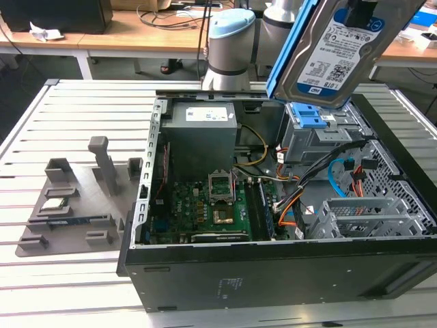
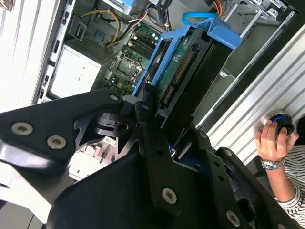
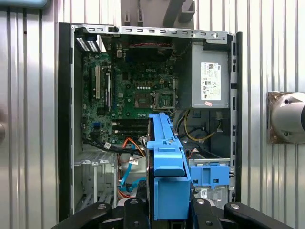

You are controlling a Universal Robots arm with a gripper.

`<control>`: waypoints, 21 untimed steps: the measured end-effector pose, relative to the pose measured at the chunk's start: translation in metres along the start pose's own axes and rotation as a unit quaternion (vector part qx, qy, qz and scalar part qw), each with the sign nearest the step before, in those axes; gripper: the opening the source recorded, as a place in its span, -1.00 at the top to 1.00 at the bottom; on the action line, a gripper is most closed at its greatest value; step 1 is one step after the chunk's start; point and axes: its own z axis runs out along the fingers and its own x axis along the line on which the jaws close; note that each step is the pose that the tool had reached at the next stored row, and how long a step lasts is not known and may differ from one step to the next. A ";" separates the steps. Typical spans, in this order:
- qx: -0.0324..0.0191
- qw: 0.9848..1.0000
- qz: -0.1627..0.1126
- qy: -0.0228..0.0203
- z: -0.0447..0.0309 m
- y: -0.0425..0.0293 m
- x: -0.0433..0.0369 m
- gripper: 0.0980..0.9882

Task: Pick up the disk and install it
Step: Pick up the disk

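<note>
The disk (image 1: 341,48), a silver hard drive with a white-and-blue label in a bright blue carrier frame, hangs tilted high above the open computer case (image 1: 273,266), over its right rear part in the exterior view. My gripper (image 1: 360,9) is shut on the disk's upper end. In the second wrist view the black fingers (image 2: 143,119) clamp the disk (image 2: 186,62), whose green circuit side and connector face the camera. In the first wrist view the disk (image 3: 167,162) shows edge-on between the gripper (image 3: 167,206) arms, above the case's drive bay area.
Inside the case lie the motherboard (image 1: 205,205), the grey power supply (image 1: 201,133), a blue ridged latch plate (image 1: 311,119) on the drive bay and a metal drive cage (image 1: 369,215) among cables. A grey fixture (image 1: 75,198) with parts sits at the exterior view's left. A person's hand (image 2: 274,143) rests beside the case.
</note>
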 end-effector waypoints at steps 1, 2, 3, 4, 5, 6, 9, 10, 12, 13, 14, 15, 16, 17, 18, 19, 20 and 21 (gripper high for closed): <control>0.000 1.000 0.000 0.000 0.0000 0.0000 0.0023 0.40; 0.000 1.000 0.000 0.000 0.0000 0.0000 0.0043 0.40; 0.000 1.000 0.000 0.000 0.0000 -0.0001 0.0068 0.40; 0.000 1.000 0.000 0.000 -0.0001 0.0000 0.0086 0.40; 0.000 1.000 0.000 0.000 -0.0001 -0.0001 0.0106 0.40; 0.000 1.000 0.000 0.000 -0.0001 -0.0001 0.0121 0.40; 0.000 1.000 0.000 0.000 -0.0001 -0.0001 0.0228 0.40; 0.000 1.000 0.000 0.000 -0.0001 -0.0001 0.0259 0.40; 0.000 1.000 0.000 0.000 -0.0001 -0.0002 0.0326 0.40; 0.000 1.000 0.000 0.000 -0.0001 -0.0002 0.0358 0.40; 0.000 1.000 0.000 0.000 -0.0001 -0.0002 0.0373 0.40; 0.000 1.000 0.000 0.000 -0.0001 -0.0002 0.0394 0.40; 0.000 1.000 0.000 0.000 -0.0001 -0.0002 0.0407 0.40; 0.000 1.000 0.000 0.000 -0.0001 -0.0002 0.0425 0.40; 0.000 1.000 0.000 0.000 -0.0001 -0.0002 0.0445 0.40; 0.000 1.000 0.000 0.000 -0.0001 -0.0002 0.0460 0.40; 0.000 1.000 0.000 0.000 -0.0001 -0.0002 0.0484 0.40; 0.000 1.000 0.000 0.000 -0.0002 -0.0002 0.0500 0.40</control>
